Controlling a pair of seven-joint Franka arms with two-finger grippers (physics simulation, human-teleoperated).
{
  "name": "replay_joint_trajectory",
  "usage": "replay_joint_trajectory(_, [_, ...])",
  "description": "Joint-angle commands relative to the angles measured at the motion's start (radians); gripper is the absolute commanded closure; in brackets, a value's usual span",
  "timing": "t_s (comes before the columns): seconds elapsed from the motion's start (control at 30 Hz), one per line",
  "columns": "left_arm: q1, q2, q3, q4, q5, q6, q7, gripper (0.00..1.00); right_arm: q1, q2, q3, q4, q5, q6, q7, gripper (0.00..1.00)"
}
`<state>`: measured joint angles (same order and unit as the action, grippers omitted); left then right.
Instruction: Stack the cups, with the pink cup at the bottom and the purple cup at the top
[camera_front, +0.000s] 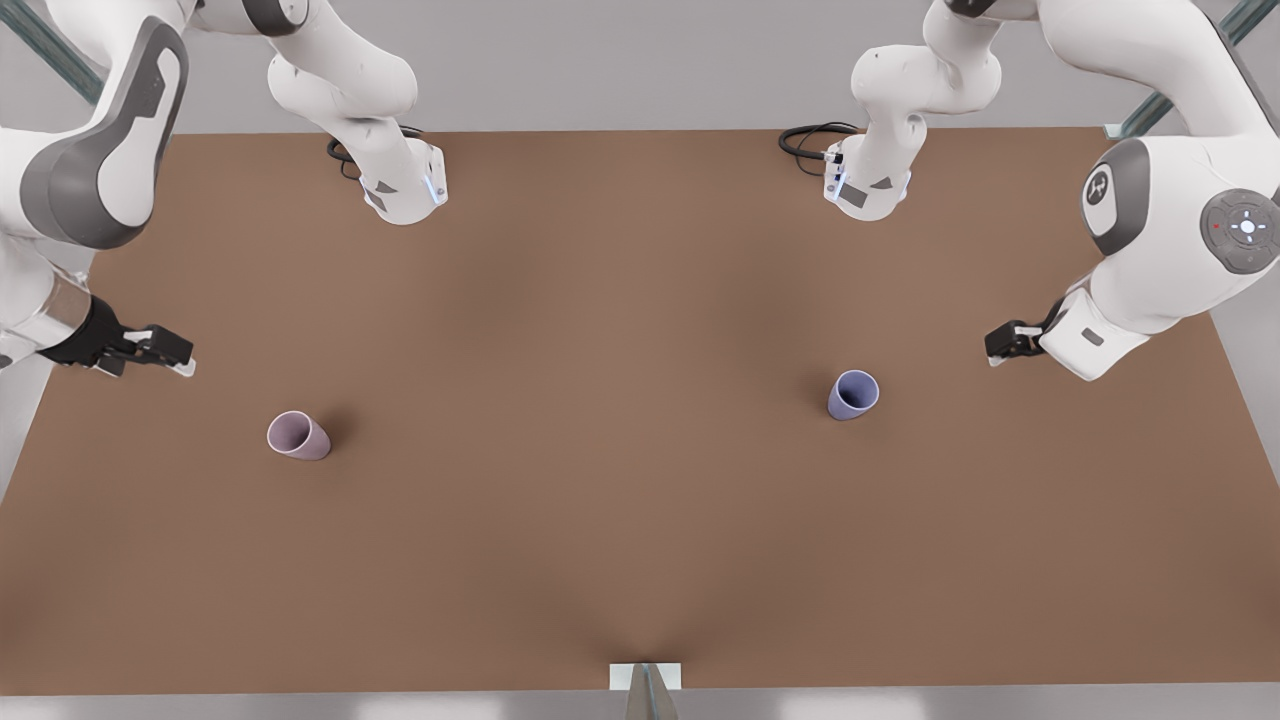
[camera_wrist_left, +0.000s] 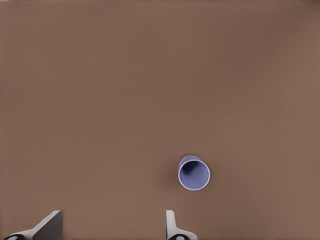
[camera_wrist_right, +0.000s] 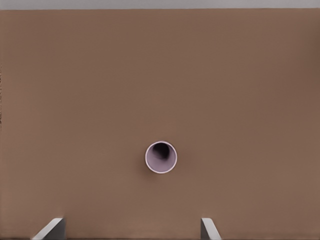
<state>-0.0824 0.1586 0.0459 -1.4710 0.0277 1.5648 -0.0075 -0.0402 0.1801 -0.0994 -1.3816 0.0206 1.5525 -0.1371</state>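
Observation:
The pink cup (camera_front: 298, 436) stands upright on the brown table (camera_front: 600, 500) at the front view's left, its dark inside seen from above in the right wrist view (camera_wrist_right: 161, 157). My right gripper (camera_front: 175, 355) hovers open above and behind it (camera_wrist_right: 131, 229), apart from it. At the front view's right the purple cup (camera_front: 852, 395) also stands upright, and the left wrist view looks down into it (camera_wrist_left: 194, 173). My left gripper (camera_front: 1000, 345) is open (camera_wrist_left: 111, 227), off to the cup's side, holding nothing. The two cups are far apart.
Both arm bases (camera_front: 405, 190) (camera_front: 868, 185) stand at the table's back edge with black cables (camera_front: 805, 140) beside them. A small white bracket (camera_front: 645, 677) sits at the middle of the front edge. Bare brown surface lies between the cups.

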Motion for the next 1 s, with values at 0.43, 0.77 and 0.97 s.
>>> replay_joint_trajectory(0.43, [0.0,0.022,-0.001,-0.006,0.004,0.014,0.021,0.0,-0.073,0.027,-0.002,-0.461,0.002,0.466,-0.262,0.0])
replay_joint_trajectory(0.77, [0.0,0.027,-0.001,-0.008,0.004,0.011,0.018,0.0,-0.082,0.242,-0.006,-0.429,0.004,0.709,-0.294,0.0])
replay_joint_trajectory(0.97, [0.0,0.038,-0.001,-0.008,0.004,0.011,0.018,0.0,-0.098,0.214,-0.008,-0.591,0.005,0.847,-0.314,0.0])
